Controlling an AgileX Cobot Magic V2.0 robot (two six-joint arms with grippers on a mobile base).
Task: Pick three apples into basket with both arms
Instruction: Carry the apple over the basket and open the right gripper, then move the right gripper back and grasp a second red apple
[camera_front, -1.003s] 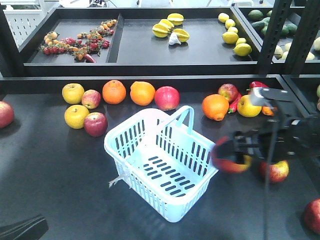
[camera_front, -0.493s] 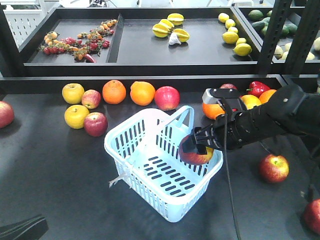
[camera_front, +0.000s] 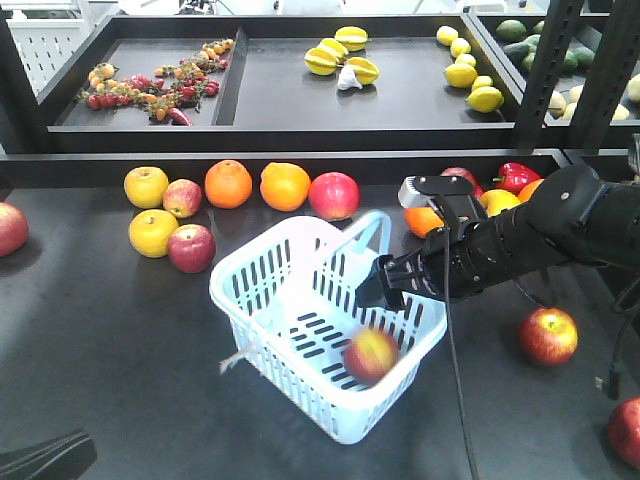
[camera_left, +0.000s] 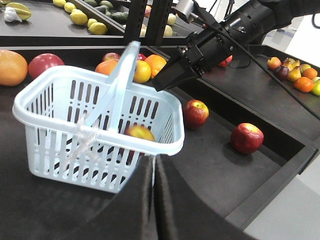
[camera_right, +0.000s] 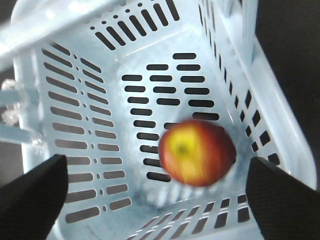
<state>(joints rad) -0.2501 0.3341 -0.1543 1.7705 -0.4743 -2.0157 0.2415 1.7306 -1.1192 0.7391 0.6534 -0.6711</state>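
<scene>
Front view, with both wrist views. The pale aqua-blue slotted plastic basket (camera_front: 255, 270) stands on the dark desk (camera_front: 100, 330), one hoop handle raised.

I see the black wedge-shaped right end effector (camera_front: 385, 285) poised over the basket's rim at about 2 o'clock from the basket's centre. It is released: in the right wrist view its two black fingers (camera_right: 35, 195) stand wide apart at the lower corners and grasp nothing.

Between and below them, a round red apple with a yellow blush (camera_front: 370, 355) is inside the basket, toward 4 o'clock on the slotted floor. Its outline is blurred, so I cannot tell whether it rests on the floor.

A second dark red apple (camera_front: 547, 335) lies on the desk at 3 o'clock from the basket, well apart from it. A third red apple (camera_front: 627, 432) sits at 4 o'clock, cut off by the frame edge.

The black left end effector (camera_left: 154, 200) is low at 8 o'clock from the basket, well away from the wall that carries the clear plastic scrap (camera_front: 235, 362). Its fingers are clenched together on nothing.
</scene>
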